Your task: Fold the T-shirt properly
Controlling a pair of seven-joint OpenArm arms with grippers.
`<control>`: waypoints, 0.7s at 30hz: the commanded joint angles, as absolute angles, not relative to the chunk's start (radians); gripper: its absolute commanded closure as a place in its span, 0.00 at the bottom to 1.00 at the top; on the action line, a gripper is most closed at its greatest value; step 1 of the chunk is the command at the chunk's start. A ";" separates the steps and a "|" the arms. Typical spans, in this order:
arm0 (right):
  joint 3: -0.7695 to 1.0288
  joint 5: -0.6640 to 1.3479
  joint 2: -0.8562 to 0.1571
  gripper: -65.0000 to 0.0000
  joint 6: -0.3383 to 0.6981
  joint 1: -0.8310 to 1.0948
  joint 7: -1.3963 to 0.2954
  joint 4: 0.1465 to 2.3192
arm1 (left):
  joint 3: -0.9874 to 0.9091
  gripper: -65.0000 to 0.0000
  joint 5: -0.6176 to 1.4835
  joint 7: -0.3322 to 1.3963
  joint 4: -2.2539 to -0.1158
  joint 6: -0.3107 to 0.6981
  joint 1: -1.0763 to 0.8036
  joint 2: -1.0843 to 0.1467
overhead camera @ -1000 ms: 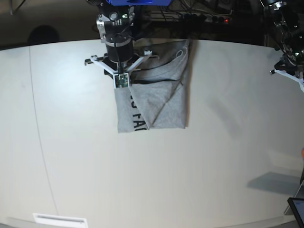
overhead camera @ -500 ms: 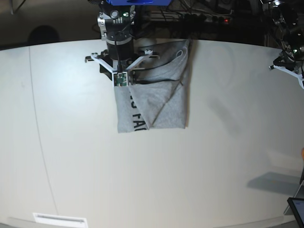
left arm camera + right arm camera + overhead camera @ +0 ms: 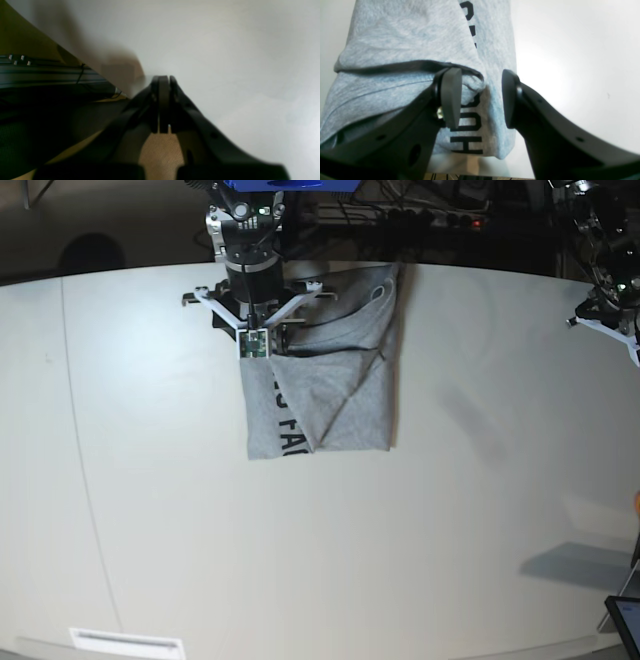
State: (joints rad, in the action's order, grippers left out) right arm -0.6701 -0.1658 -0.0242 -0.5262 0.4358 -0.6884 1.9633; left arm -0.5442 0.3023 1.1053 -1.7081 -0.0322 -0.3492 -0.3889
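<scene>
1. Two arms shared the white counter [image 3: 150, 510]; reading across the base view, the right tool [image 3: 262, 338] came first, hanging over the far-left corner of the T-shirt [image 3: 320, 395], at the counter's far edge.
2. Seen from its own wrist camera, the right tool [image 3: 480, 97] stood with its jaws parted; one black pad hovered well above a raised fold of grey cloth and the other stood off to the side over the printed layer, so nothing was pinched; I judged it released.
3. Next came the T-shirt [image 3: 402, 45] itself; it lay folded into a tall, narrow packet near the middle of the far edge, its long axis running from the far edge toward the near side; it stretched away from the right tool toward the near side.
4. Its cloth was soft heather-grey jersey, limp and matte; a diagonal flap crossed the packet, black block letters showed down the left strip, and the ribbed neckline curled at the far right corner.
5. Last, at the far right, the left tool [image 3: 605, 320] hung over bare counter, well apart from the shirt; its wrist view showed the left tool [image 3: 163, 82] clenched on nothing.
6. By my judgement the right arm was much the nearer; any coming fold would likely turn on bringing the far end down along that long axis.
</scene>
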 commanded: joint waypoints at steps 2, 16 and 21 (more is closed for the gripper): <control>-0.707 -0.234 -0.027 0.60 -0.470 0.492 -0.667 1.965 | -0.552 1.00 0.291 1.087 -1.721 -0.036 -0.346 -0.410; -0.708 -0.234 -0.027 0.61 -0.470 0.484 -0.668 1.908 | -0.552 1.00 0.291 1.087 -1.721 -0.036 -0.346 -0.410; -0.708 -0.234 -0.027 0.84 -0.470 0.483 -0.668 1.908 | -0.552 1.00 0.291 1.087 -1.721 -0.036 -0.346 -0.410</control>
